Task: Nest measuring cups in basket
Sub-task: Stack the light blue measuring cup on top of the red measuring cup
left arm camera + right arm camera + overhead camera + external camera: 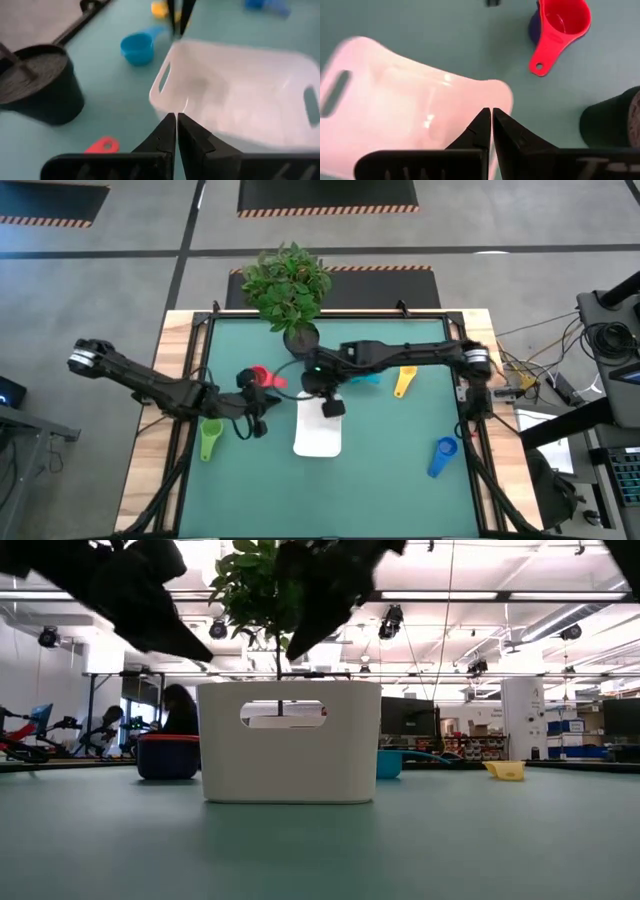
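The white basket (318,435) stands on the green mat, and I see no cup inside it (240,95). My right gripper (332,408) hangs shut over the basket's far end (491,120). My left gripper (255,420) is shut just left of the basket, pointing at it (176,125). The red cup (562,20) sits nested in a darker purple cup (534,25), left of the basket's far end (262,377). The teal cup (365,378), yellow cup (403,380), blue cup (443,455) and green cup (210,438) lie apart on the mat. No orange cup shows.
A dark plant pot (300,337) with a leafy plant (287,280) stands at the mat's far edge, close behind the red cup and my right arm. A black frame (190,380) borders the mat. People sit in the room beyond the table (175,710).
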Available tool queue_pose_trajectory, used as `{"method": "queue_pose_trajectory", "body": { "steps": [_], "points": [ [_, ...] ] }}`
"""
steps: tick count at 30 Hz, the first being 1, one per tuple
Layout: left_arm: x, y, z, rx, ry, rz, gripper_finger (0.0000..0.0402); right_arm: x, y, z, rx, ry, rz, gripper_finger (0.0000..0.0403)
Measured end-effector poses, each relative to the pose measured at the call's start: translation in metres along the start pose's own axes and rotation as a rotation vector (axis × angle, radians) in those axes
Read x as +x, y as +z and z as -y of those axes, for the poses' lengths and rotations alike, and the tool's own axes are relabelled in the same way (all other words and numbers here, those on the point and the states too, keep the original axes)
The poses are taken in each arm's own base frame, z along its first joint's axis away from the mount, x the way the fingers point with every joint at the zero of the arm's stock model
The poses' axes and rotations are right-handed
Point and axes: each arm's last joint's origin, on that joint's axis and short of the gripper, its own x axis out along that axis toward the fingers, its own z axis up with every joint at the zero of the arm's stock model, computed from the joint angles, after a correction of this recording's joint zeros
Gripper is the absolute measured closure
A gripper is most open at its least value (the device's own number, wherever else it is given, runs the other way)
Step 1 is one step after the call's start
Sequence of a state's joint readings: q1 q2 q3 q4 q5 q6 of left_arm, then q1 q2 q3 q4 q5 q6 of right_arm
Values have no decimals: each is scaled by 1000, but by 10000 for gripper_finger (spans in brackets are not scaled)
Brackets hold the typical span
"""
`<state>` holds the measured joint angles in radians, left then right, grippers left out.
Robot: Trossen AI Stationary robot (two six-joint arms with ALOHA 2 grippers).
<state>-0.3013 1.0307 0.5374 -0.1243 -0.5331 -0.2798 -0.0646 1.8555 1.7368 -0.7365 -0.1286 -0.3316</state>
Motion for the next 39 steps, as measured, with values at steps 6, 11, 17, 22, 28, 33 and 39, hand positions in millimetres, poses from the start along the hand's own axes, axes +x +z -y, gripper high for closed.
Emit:
{"method": "queue_pose_trajectory", "body": {
  "steps": [6, 11, 17, 22, 28, 33, 39],
  "points": [
    [-18, 19, 2, 86, 18, -151, 402, -26, -28, -24, 86, -1, 66, 394],
    [-33, 30, 2, 123, 26, -226, 402, -43, -55, -35, 182, -1, 81, 394],
    [-42, 39, 0, 131, 32, -253, 402, -57, -89, -44, 307, -95, 34, 394],
    [-45, 42, -1, 139, 36, -264, 402, -65, -115, -53, 417, -116, 5, 394],
    [-46, 38, -2, 119, 36, -305, 402, -66, -139, -60, 440, -130, 10, 394],
    [-46, 37, -2, 81, 16, -327, 402, -57, -153, -60, 415, -247, 27, 394],
    [-46, 36, -2, 82, 18, -331, 402, -49, -165, -52, 418, -379, -12, 391]
  ]
}}
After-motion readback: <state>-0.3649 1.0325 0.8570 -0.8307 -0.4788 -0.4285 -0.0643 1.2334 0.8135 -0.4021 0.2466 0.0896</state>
